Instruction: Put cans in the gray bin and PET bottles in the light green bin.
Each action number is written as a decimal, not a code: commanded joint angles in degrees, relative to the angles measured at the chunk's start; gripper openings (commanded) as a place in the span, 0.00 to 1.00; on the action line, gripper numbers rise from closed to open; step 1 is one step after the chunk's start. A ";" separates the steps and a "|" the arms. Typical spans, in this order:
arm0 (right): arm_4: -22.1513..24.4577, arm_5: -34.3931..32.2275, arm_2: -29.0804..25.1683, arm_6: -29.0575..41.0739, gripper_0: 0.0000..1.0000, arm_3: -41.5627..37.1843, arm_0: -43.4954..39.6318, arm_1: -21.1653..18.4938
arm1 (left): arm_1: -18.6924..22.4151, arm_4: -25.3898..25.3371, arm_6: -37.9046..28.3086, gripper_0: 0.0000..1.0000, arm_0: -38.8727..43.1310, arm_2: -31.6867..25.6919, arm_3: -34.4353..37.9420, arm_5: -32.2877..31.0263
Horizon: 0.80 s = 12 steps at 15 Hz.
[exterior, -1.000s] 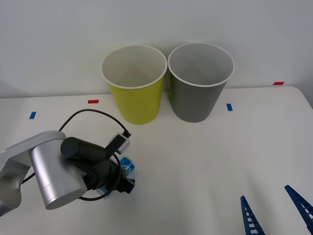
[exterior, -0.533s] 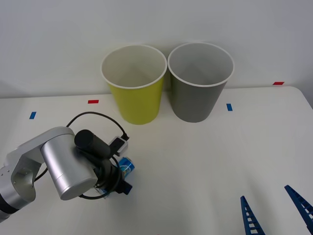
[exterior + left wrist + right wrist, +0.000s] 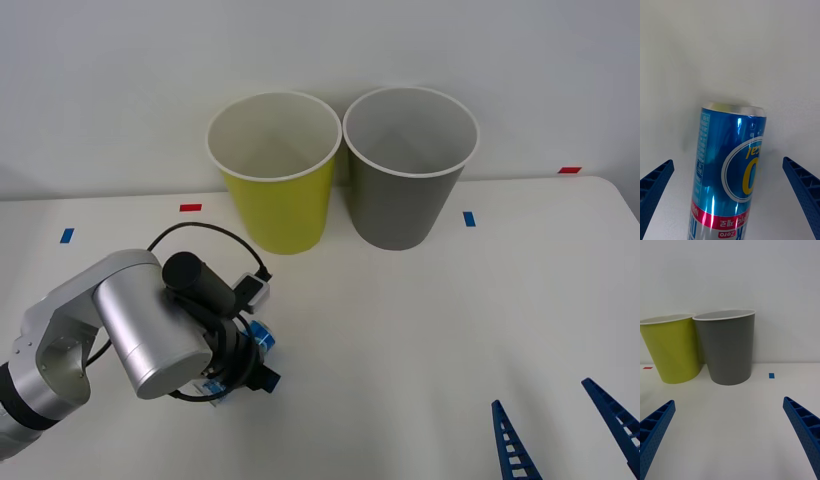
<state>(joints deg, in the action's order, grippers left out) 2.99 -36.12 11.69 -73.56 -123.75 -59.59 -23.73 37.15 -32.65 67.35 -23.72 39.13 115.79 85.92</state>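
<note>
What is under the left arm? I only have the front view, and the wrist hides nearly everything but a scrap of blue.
Observer: A blue can, lying on the table, between the left gripper's spread fingers.
Operator: Gripped yet?
Observer: No; there is a gap on each side of the can.
Operator: And the right arm?
Observer: The right gripper is open, facing the gray bin and the light green bin.

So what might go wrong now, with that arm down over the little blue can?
1. The left hand is open with the can lying between its fingers; closing off-center might let the round can roll or slip away.
2. The gray bin and light green bin stand almost touching, so a sloppy drop might land the can in the green one.
3. Carrying low might knock a bin.
</note>
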 commanded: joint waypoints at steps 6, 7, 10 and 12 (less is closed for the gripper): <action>0.00 0.00 0.00 0.00 1.00 0.00 0.00 0.00 | -2.26 0.83 1.38 1.00 -1.06 -0.02 -3.82 0.04; 0.00 0.00 0.00 0.00 1.00 0.00 0.00 0.00 | -2.43 0.83 1.47 1.00 -0.98 -0.02 -3.91 0.04; 0.00 0.00 0.00 0.00 1.00 0.00 0.00 0.00 | -2.61 0.74 1.73 0.21 -0.98 -0.11 -4.17 0.04; 0.00 0.00 0.00 0.00 1.00 0.00 0.00 0.00 | -2.70 0.66 2.09 0.00 -0.98 -0.11 -4.17 0.13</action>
<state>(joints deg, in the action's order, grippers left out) 2.99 -36.12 11.69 -73.56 -123.75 -59.59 -23.73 34.53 -31.90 69.19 -24.71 39.03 111.59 85.98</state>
